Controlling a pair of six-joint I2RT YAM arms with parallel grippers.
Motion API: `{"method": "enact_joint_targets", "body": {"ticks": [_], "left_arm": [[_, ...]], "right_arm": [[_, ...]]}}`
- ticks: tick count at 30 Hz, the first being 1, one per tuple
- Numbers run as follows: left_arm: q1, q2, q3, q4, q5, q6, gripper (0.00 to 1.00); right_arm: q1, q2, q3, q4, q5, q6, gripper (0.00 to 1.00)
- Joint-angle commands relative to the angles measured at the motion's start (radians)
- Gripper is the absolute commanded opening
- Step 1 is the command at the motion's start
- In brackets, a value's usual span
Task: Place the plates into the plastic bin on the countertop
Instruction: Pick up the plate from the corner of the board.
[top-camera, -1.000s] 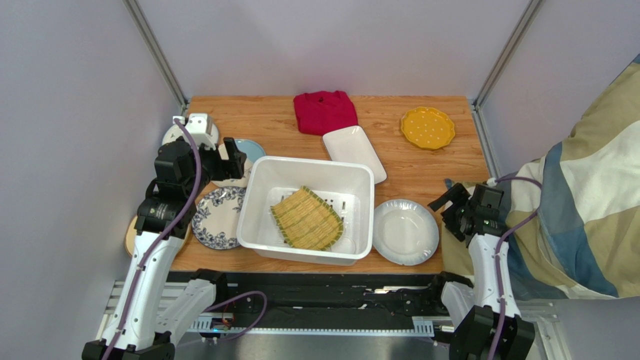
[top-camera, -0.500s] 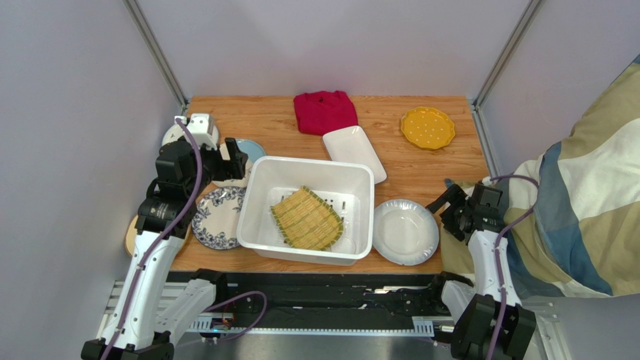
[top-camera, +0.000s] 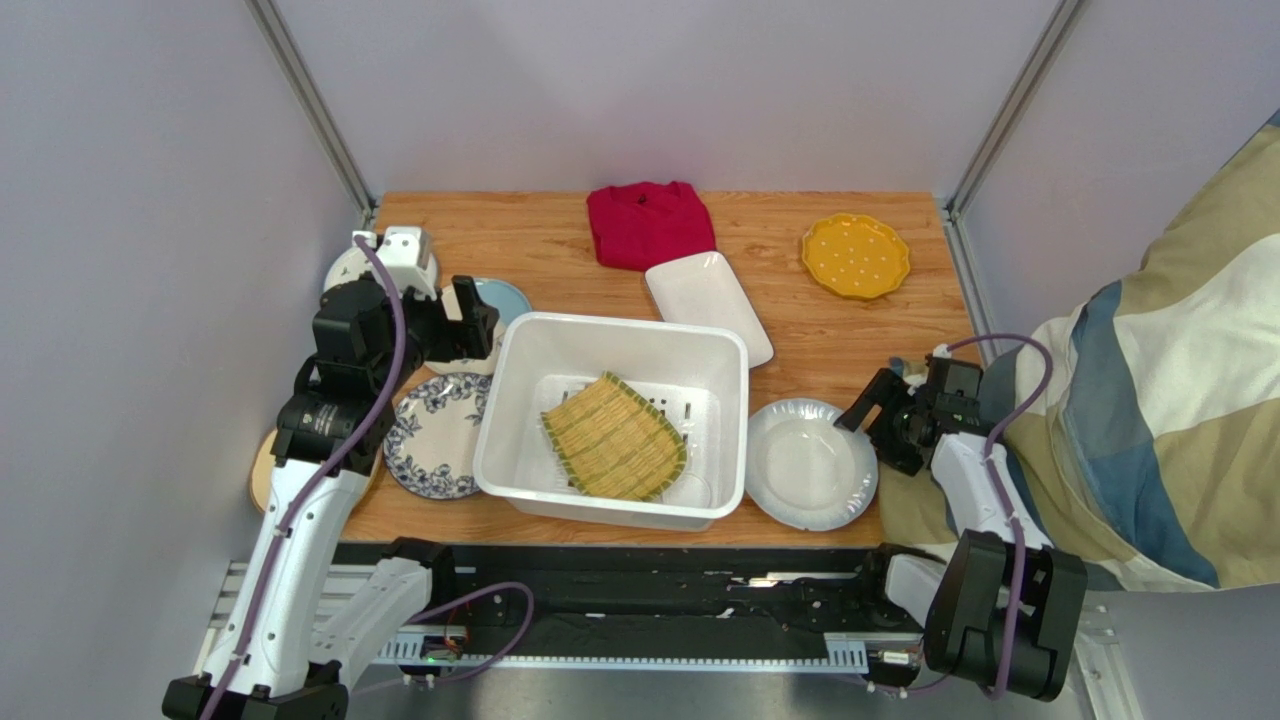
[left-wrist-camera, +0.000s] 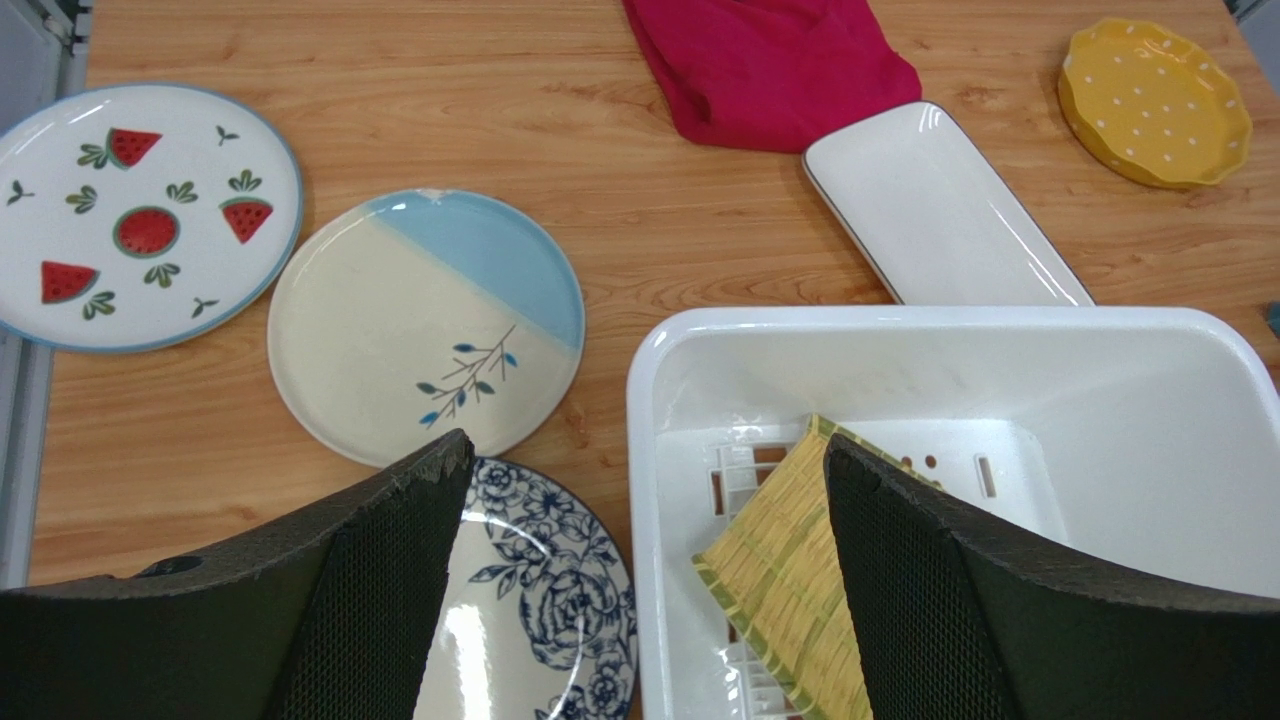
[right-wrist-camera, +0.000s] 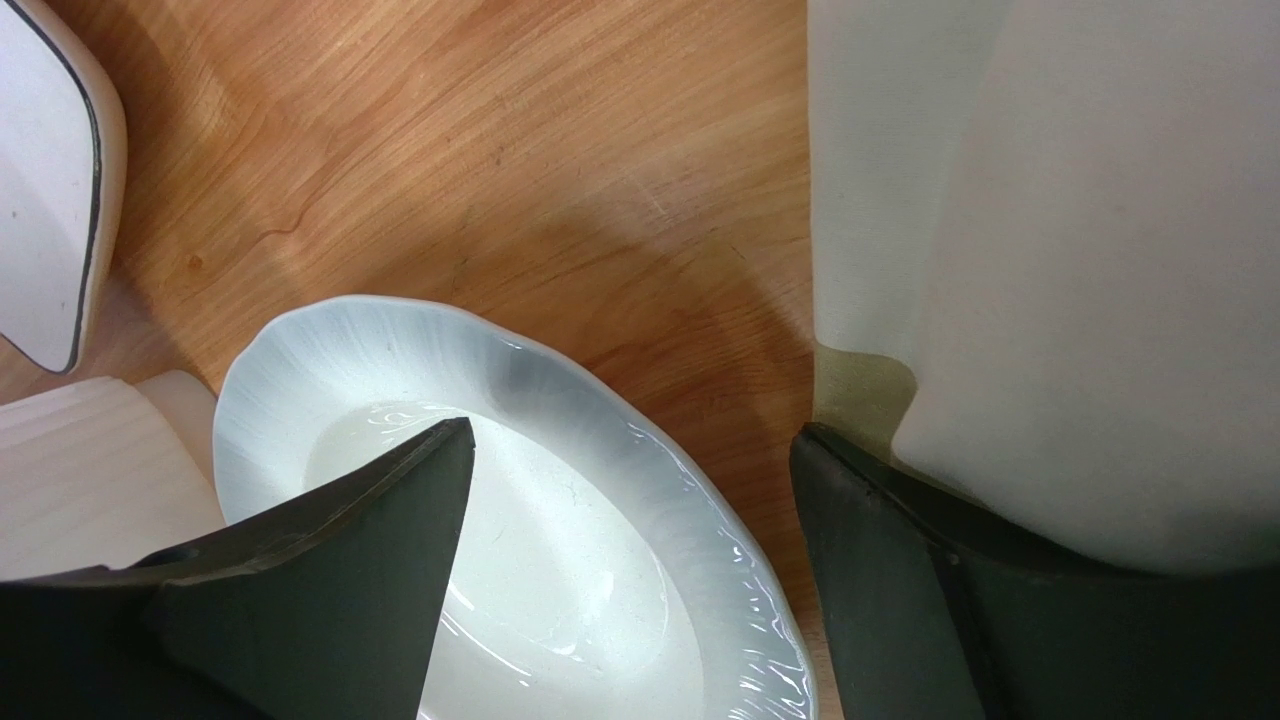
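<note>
With right fingers (right-wrist-camera: 331, 600) spread open astride the 3 o'clock rim of the white round plate (top-camera: 812, 462), flat on the bench (top-camera: 842, 323) just at 3 o'clock of the plastic bin (top-camera: 616, 326): could skid off that thin edge, or shove the plate against the bin wall. With left fingers (left-wrist-camera: 346, 600) open too, holding nothing.

A yellow woven mat (top-camera: 613, 437) lies inside the white plastic bin (top-camera: 507, 417) on the wood-grain countertop (top-camera: 845, 333).

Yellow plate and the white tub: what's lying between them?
A white rectangular plate lies slantwise between the yellow scalloped plate and the plastic bin; the top external view shows it best.
</note>
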Motion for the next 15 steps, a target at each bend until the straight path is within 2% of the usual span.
{"method": "enact_joint_targets", "body": {"ticks": [1, 10, 15], "left_arm": [[-0.004, 0.002, -0.006, 0.034, 0.017, 0.011, 0.91], [-0.004, 0.002, -0.009, 0.037, 0.023, 0.009, 0.91], [-0.004, 0.004, -0.009, 0.039, 0.026, 0.009, 0.91]], "right_arm": [[0.018, 0.029, 0.012, 0.056, -0.081, -0.039, 0.81], [0.069, 0.092, 0.015, 0.078, -0.098, -0.049, 0.72], [0.072, 0.097, 0.019, 0.072, -0.081, -0.048, 0.51]]}}
